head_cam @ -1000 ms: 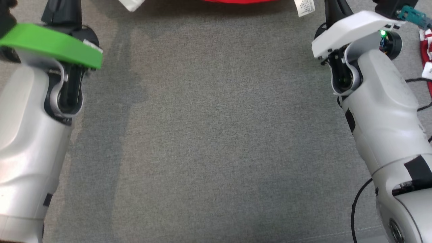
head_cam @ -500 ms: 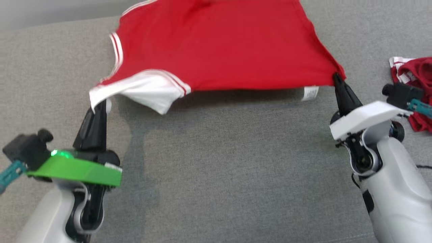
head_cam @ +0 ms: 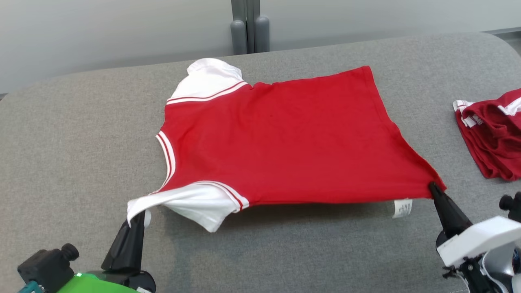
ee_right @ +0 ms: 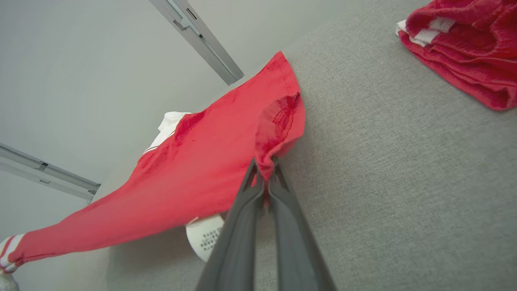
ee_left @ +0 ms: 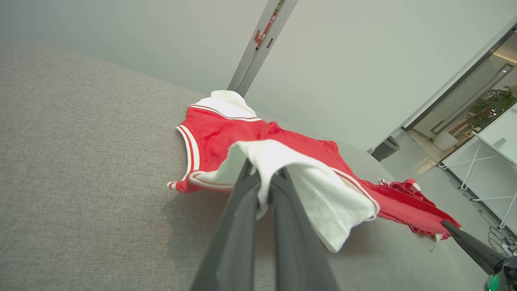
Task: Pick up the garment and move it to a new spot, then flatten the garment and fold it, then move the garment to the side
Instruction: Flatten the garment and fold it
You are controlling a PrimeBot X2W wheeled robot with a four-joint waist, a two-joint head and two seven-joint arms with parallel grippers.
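The garment [head_cam: 281,142] is a red T-shirt with white sleeves and white-striped trim, spread over the grey cushioned surface [head_cam: 73,142]. Its near edge hangs lifted between my two grippers, while the far part rests on the surface. My left gripper [head_cam: 136,215] is shut on the near white sleeve [ee_left: 299,173], at the lower left of the head view. My right gripper [head_cam: 432,188] is shut on the near red hem corner [ee_right: 278,137], at the lower right. A white care label [head_cam: 402,208] dangles below the hem.
A pile of folded red garments [head_cam: 494,134] lies at the right edge of the surface, also seen as folded red garments [ee_right: 464,44] in the right wrist view. Behind the surface stand a pale wall and a grey post [head_cam: 249,26]. Bare grey fabric lies left of the shirt and in front.
The head camera has tilted up, from the near surface and forearms to the whole shirt. Both grippers keep their hold on sleeve and hem corner.
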